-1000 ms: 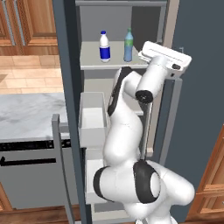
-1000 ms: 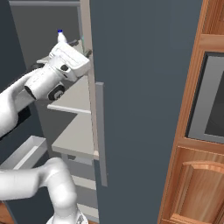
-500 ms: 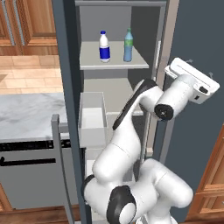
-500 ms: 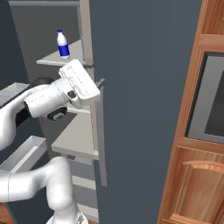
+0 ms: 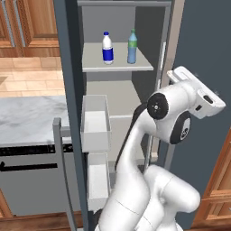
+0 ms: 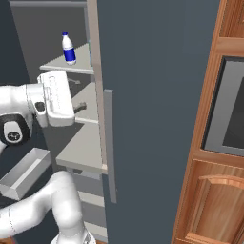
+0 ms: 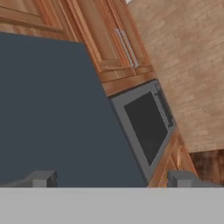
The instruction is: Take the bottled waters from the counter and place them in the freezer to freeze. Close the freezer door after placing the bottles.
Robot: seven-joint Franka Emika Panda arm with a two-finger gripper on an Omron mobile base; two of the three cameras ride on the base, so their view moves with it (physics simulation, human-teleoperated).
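Bottled waters, the clear bottle (image 5: 107, 48) with the dark blue label and the pale blue bottle (image 5: 131, 47) with the green cap, stood side by side on a shelf (image 5: 118, 63) inside the freezer (image 5: 122, 27). They were up and off to one side of the end effector (image 6: 75, 95), well apart from it. A second before, the end effector was high up, close to the bottles. Then it swung away and down, out past the edge of the shelf, toward the right side of the freezer. Its fingers were wide apart and held nothing. So it looked like both bottles were already put away, and no bottle was left on the bench (image 5: 27, 119). The freezer door (image 5: 67, 113) was open, with its white bins (image 5: 95, 124) facing in. Closing that door looked like the job left to do. The arm was bent at the elbow, with the hand turned sideways. In the hand view it faced a flat dark grey panel (image 7: 57, 113), with a wooden cabinet (image 7: 109, 39) and an oven (image 7: 146, 120) past it.
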